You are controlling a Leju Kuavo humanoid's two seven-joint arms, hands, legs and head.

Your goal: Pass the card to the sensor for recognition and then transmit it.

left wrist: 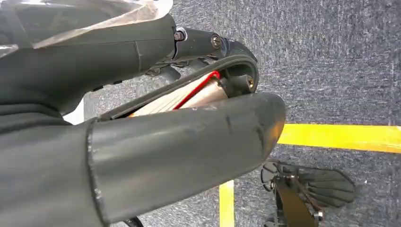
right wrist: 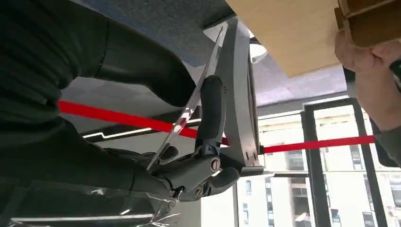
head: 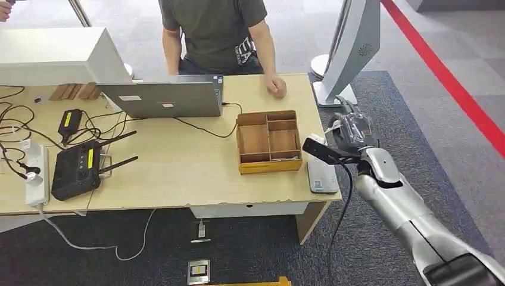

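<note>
Head view first: the right hand (head: 352, 130) is raised off the far right corner of the table (head: 178, 173), beside the tall grey sensor stand (head: 351, 47). Close in on the right wrist view and there it is, a thin clear card (right wrist: 191, 101) pinched edge-on between the dark fingers (right wrist: 211, 111) and the thumb side of that hand, its edge reaching toward the stand's upright. So the right hand is clamped on the card, and the card is up in the air, not on the table.

The left hand (left wrist: 156, 142) hangs low over carpet, and something flat with a red edge sits between its fingers; what it is, I cannot tell.

A person's fist (head: 276, 87) rests on the table corner behind the wooden tray (head: 268, 142).

Risks now: the grip looks thin, on the card's edge alone, so a knock against the stand could twist it loose. A tilted card may also miss the reader's face.
</note>
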